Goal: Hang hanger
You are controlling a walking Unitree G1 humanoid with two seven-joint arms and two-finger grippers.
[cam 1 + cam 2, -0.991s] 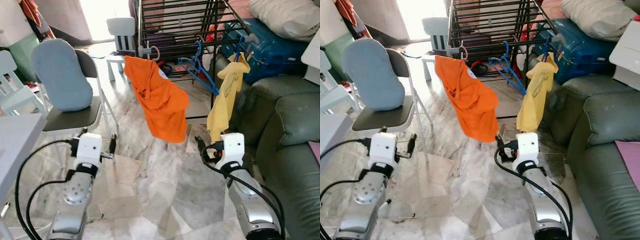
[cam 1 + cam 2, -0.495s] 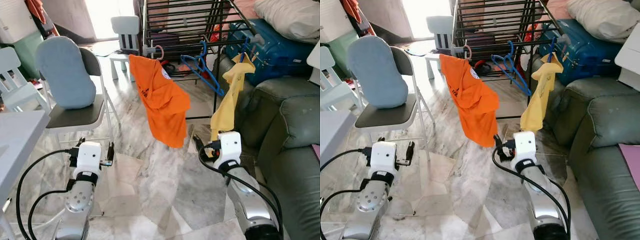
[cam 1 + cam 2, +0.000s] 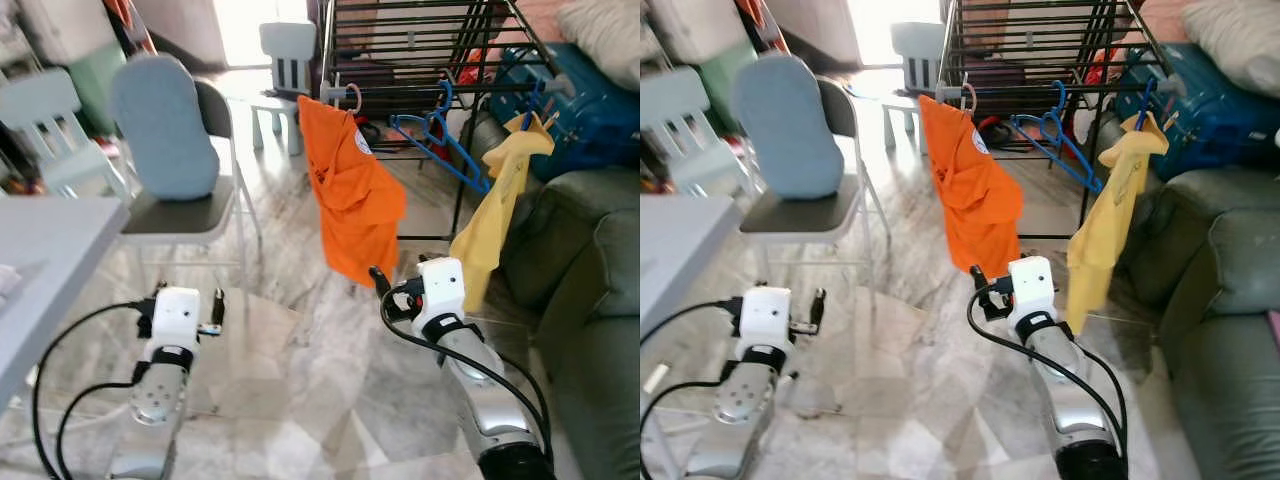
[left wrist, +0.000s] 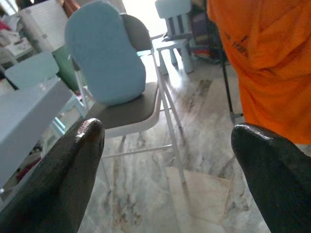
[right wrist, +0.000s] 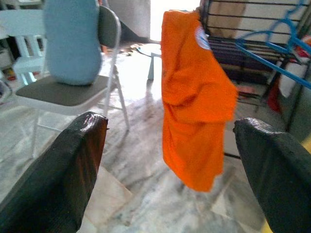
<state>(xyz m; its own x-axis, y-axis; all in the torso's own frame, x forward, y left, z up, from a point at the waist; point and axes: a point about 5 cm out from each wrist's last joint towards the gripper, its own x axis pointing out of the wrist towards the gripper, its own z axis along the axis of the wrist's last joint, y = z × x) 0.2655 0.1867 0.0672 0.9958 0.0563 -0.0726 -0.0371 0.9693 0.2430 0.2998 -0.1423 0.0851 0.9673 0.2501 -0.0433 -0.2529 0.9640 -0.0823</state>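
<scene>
A black drying rack (image 3: pixel 400 60) stands ahead on the marble floor. From its front rail hang an orange shirt (image 3: pixel 350 190) on a pink hanger (image 3: pixel 352 97), a bare blue hanger (image 3: pixel 440 135) and a yellow shirt (image 3: pixel 495 220) on another blue hanger. My right gripper (image 3: pixel 398 290) is open and empty, in front of the orange shirt. The right wrist view shows that shirt (image 5: pixel 194 92) between its fingers (image 5: pixel 73 165). My left gripper (image 3: pixel 188 298) is open and empty too, low on the left, and faces a folding chair (image 4: pixel 131 107).
The grey folding chair (image 3: pixel 190 205) with a pale blue cushion (image 3: pixel 165 130) stands left of the rack. A white table (image 3: pixel 50 250) edge is at near left. Small white chairs (image 3: pixel 288 50) stand behind. A green sofa (image 3: pixel 590 270) and a blue suitcase (image 3: pixel 585 95) are on the right.
The whole view has shifted right, so the camera moved; more of the white table shows at left. Both arms have moved, and the right gripper now sits closer to the orange shirt.
</scene>
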